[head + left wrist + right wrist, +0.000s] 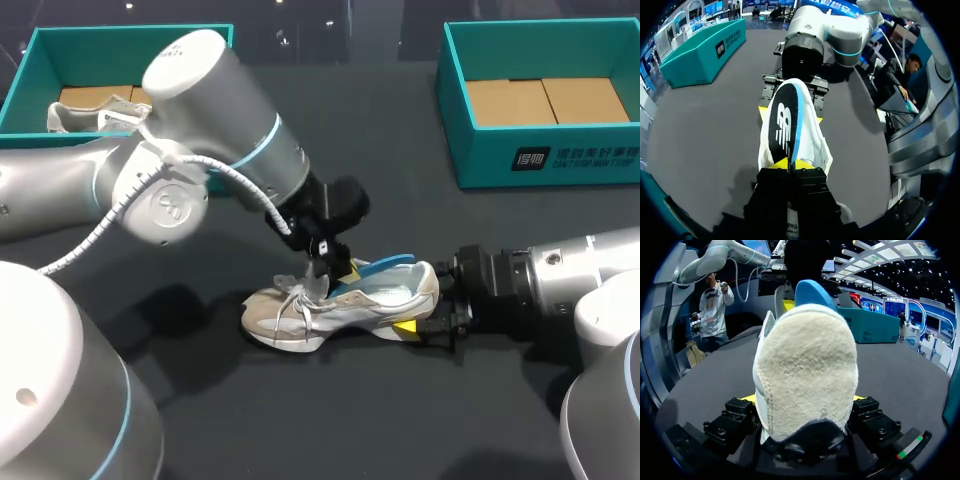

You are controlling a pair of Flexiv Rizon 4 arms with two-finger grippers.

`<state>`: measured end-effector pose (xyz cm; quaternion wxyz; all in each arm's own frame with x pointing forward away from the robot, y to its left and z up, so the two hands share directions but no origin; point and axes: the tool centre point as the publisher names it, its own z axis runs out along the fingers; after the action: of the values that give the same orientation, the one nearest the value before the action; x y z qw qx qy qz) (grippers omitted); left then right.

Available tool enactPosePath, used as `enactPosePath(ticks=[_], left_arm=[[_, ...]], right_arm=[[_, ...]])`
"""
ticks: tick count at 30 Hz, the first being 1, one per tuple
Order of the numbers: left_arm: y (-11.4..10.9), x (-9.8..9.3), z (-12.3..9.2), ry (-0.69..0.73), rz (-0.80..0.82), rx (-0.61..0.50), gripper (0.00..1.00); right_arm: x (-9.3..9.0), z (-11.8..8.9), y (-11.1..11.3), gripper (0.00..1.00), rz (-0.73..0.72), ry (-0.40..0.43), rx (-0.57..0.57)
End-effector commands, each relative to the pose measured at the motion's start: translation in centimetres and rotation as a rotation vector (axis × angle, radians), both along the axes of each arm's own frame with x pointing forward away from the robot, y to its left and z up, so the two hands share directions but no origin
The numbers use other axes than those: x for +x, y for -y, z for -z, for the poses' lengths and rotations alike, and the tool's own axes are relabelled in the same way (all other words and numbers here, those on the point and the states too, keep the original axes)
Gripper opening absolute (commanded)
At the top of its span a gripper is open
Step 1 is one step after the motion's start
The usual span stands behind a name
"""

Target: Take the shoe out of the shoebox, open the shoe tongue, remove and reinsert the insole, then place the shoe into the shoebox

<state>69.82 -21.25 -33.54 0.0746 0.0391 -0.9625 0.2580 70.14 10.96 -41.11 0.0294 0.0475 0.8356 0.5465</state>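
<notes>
Shoe (pixel 340 305): white, upright near the middle of the dark table (pixel 200 420); toe toward 9 o'clock, heel toward 3 o'clock
Right gripper (pixel 428 312): clamped on the shoe's heel from both sides
Left gripper (pixel 790 164): pinching the middle of the blue-edged insole (pixel 785 120), tilted above the shoe's opening
Shoebox (pixel 540 160): teal, open, at 1 o'clock
Second shoebox (pixel 30 70): at 11 o'clock; holds another shoe (pixel 90 115)

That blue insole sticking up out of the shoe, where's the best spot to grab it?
Probably on the insole where it rises above the shoe, pinched from above across its flat faces: it is thin and stands clear there. The left gripper holds it so.
</notes>
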Motion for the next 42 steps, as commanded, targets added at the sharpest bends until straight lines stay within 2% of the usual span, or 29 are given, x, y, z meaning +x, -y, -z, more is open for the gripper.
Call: enactPosePath(ticks=[1,11,17,21,24,26,35,42], left_arm=[[1.0,-0.1,-0.4,0.016,-0.008,-0.074,0.00],[5.1,0.7,-0.7,0.089,-0.046,-0.072,0.00],[5.4,0.6,-1.1,0.119,-0.072,-0.087,0.00],[5.5,0.4,-1.5,0.163,-0.090,-0.102,0.33],[5.4,0.3,-1.7,0.193,-0.102,-0.120,0.41],[5.3,0.1,-1.8,0.220,-0.108,-0.134,0.44],[5.2,-0.3,-1.1,0.289,-0.104,-0.176,0.45],[5.7,0.4,-0.2,0.300,-0.122,-0.181,0.45]], right_arm=[[-0.1,0.0,-0.2,0.00,0.001,-0.002,-0.006],[-0.1,0.0,-0.2,0.00,0.001,-0.002,-0.006],[-0.1,0.0,-0.2,0.00,0.001,-0.002,-0.006],[-0.1,0.0,-0.2,0.00,0.001,-0.002,-0.006],[-0.1,0.0,-0.2,0.00,0.001,-0.002,-0.006],[-0.1,0.0,-0.2,0.00,0.001,-0.002,-0.006],[-0.1,0.0,-0.2,0.00,0.001,-0.002,-0.006],[-0.1,0.0,-0.2,0.00,0.001,-0.002,-0.006]])
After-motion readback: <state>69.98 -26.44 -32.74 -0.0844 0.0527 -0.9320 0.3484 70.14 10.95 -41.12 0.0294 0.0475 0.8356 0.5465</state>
